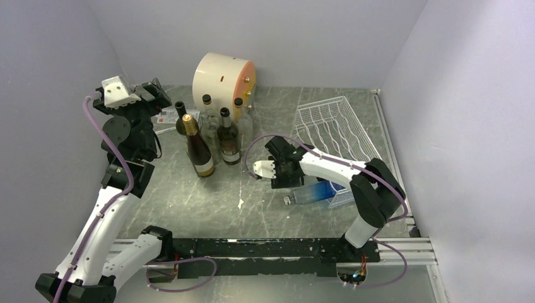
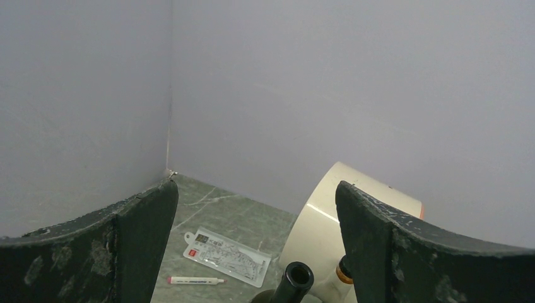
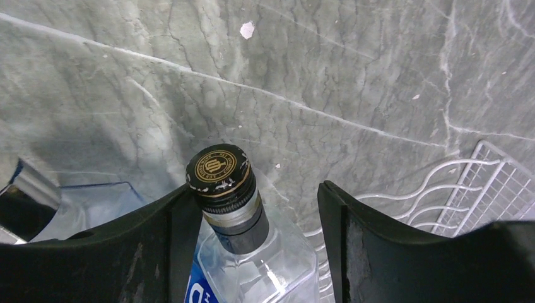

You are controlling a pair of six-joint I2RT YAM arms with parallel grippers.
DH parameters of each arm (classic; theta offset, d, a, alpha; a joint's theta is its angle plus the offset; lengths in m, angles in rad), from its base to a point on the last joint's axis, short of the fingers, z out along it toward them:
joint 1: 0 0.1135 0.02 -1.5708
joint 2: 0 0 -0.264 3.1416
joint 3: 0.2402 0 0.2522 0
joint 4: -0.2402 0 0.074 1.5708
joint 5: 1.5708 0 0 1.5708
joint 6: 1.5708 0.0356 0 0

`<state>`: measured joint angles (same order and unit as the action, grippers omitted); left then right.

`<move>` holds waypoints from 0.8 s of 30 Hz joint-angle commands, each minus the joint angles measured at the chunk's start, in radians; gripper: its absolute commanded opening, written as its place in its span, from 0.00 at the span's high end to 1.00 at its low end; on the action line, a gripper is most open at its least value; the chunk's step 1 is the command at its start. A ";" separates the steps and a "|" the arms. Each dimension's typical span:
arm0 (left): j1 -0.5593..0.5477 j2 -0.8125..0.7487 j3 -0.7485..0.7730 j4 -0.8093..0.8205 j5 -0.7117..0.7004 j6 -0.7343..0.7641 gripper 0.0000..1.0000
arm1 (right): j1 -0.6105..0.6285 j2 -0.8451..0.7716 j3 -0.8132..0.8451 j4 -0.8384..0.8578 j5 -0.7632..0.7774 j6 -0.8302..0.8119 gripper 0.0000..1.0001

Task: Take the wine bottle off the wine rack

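Right arm (image 1: 328, 165) low, right gripper (image 3: 255, 192) jaws apart astride the wine bottle (image 3: 224, 183) neck (left gripper (image 2: 255, 188) raised, agape)

**Grey marbled table, goods crowded to the back**

The table (image 1: 265, 211) is a grey stone-patterned slab with pale veins. At upper centre a cream drum (image 1: 217, 72) with an orange face lies on its side. Just below it stands a cluster of upright bottles (image 1: 228, 140), the gold-capped dark one (image 1: 199, 151) lowest in the frame. To the cluster's left lie a flat printed packet (image 2: 227, 255) and a white pen (image 2: 194, 279). The white wire wine rack (image 1: 331, 126) rests flat at right, running diagonally. A small white scrap (image 1: 240, 203) lies at lower centre.
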<state>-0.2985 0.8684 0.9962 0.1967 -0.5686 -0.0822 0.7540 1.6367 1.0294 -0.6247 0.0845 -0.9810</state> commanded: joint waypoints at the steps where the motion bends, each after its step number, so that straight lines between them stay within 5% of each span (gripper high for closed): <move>1: -0.007 -0.015 0.012 0.034 -0.014 0.019 0.02 | 0.007 0.043 0.039 0.032 0.084 0.002 0.35; 13: -0.008 -0.013 0.007 0.046 -0.027 0.040 0.02 | 0.070 0.098 0.067 0.009 0.134 -0.016 0.60; 18: -0.008 -0.014 0.007 0.049 -0.033 0.044 0.02 | 0.105 0.070 0.059 0.009 0.154 -0.017 0.81; 24: -0.008 -0.009 0.005 0.052 -0.036 0.050 0.02 | 0.184 0.045 0.093 -0.002 0.149 0.001 0.93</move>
<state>-0.3004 0.8665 0.9958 0.2134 -0.5838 -0.0483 0.8860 1.7279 1.0809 -0.6296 0.2085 -0.9745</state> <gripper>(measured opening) 0.984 0.366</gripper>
